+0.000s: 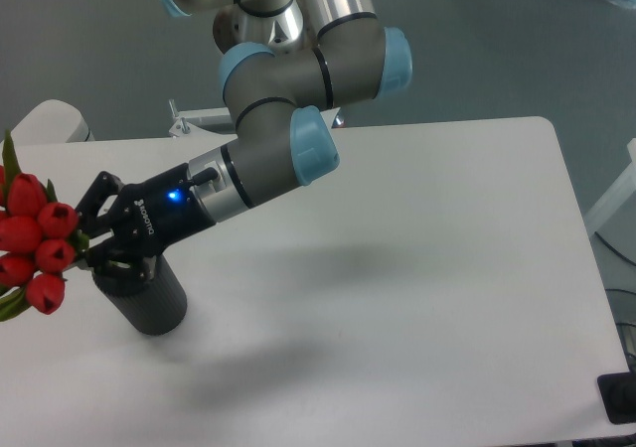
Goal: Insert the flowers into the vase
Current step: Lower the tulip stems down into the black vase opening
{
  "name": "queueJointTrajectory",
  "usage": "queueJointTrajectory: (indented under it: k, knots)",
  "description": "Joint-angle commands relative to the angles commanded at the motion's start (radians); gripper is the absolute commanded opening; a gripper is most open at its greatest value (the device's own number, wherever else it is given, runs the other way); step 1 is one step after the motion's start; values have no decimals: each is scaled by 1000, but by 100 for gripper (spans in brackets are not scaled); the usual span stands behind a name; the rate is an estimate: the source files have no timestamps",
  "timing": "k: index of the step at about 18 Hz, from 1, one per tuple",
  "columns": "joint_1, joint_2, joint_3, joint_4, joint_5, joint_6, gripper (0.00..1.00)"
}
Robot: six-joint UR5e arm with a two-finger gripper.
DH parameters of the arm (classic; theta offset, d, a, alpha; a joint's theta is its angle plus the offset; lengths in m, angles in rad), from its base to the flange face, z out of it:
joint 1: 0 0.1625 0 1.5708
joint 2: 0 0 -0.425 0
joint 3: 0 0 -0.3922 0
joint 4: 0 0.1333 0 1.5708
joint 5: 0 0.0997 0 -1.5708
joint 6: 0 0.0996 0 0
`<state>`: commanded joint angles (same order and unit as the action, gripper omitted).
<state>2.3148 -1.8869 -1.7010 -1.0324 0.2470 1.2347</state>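
Fingers [96,191] of the black gripper [87,230] stand only a little apart, pinching the stems of the flowers [36,248] between them — the grip point itself sits right at the left end of the tool, where green stem meets black finger. The tulip buds show to the left, a tight red cluster at the frame's left edge, with a narrow green leaf rising above them and another curling out below. The bunch is held roughly upright, its heads well out past the vase [142,293].

The vase stands upright on the white table [427,268], directly under the gripper; the lower finger and palm overlap its rim in this view, so the round opening is mostly hidden and contact cannot be judged. The flowers are held outside it, up and to the left of the rim.

A blue light glows on the gripper body. Behind it the grey wrist with its pale blue caps [316,147] slants up to the right — nothing else stands near the vase on the tabletop.
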Motion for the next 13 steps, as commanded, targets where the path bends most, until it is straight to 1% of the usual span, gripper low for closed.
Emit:
queueJointTrajectory:
  k: [3,8,10,13]
  knots:
    - [3,11,-34,0,0,37,9]
    - [3,9,-52,2,2,69,12]
    - [5,11,-72,5,2,92,12]
    - [8,11,-115,32,3,127,13]
